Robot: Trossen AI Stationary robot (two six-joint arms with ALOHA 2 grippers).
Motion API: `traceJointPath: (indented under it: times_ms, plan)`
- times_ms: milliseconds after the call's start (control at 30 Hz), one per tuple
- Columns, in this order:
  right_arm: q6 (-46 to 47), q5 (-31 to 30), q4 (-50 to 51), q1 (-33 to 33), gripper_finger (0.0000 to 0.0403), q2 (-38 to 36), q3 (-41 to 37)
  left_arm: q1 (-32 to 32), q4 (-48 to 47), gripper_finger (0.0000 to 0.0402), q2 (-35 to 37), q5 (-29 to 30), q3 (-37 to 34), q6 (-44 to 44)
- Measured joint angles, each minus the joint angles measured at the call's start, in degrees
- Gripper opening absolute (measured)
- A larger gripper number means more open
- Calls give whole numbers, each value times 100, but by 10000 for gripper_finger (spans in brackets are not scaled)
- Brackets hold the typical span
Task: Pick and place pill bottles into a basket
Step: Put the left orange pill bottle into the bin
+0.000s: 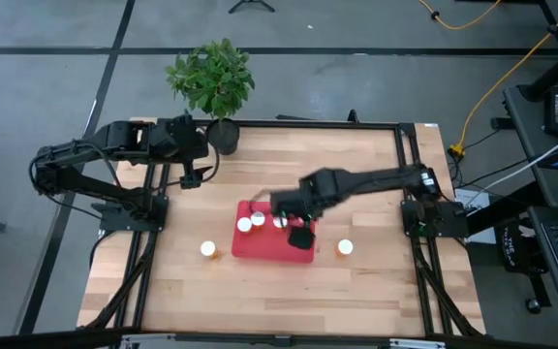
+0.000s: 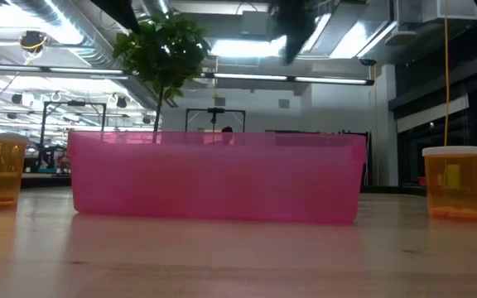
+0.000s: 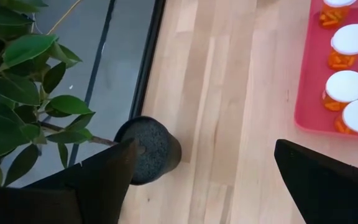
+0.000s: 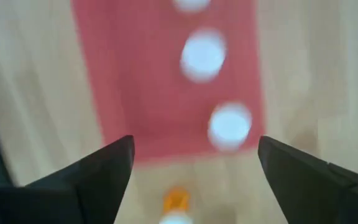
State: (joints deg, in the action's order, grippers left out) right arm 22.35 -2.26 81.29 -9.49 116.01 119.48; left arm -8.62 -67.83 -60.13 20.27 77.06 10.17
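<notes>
The red tray [image 1: 260, 242] lies mid-table, and several amber pill bottles with white caps [image 1: 258, 220] stand in its left part; they also show in the left wrist view [image 3: 345, 86]. One bottle [image 1: 208, 249] stands on the table left of the tray and another [image 1: 345, 247] right of it, each upright on its base in the low view [image 2: 452, 182]. My right gripper [image 1: 301, 236] hovers over the tray's right part, open and empty [image 4: 191, 168]. My left gripper [image 1: 193, 177] waits open at the far left [image 3: 204, 174].
A potted plant in a black pot [image 1: 223, 134] stands at the table's far edge, close to my left gripper [image 3: 148, 149]. Bare wood lies in front of the tray toward the near edge [image 1: 279, 301].
</notes>
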Motion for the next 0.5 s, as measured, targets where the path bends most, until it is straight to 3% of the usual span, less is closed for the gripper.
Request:
traceJointPath:
  times_ms: [133, 267, 400, 500]
  plan:
    - [516, -157, 836, -626, 343, -64, 260, 2, 6, 375, -1, 18, 0, 0]
    - [1145, -947, 859, -1302, 343, -231, -44, 2, 84, 375, -1, 40, 0, 72]
    - [2356, -1546, 833, -1689, 343, -628, -778, 2, 261, 375, -1, 66, 0, 257]
    - [3162, -1567, 394, -1780, 350, -1022, -1592, 2, 444, 375, -3, 62, 0, 489]
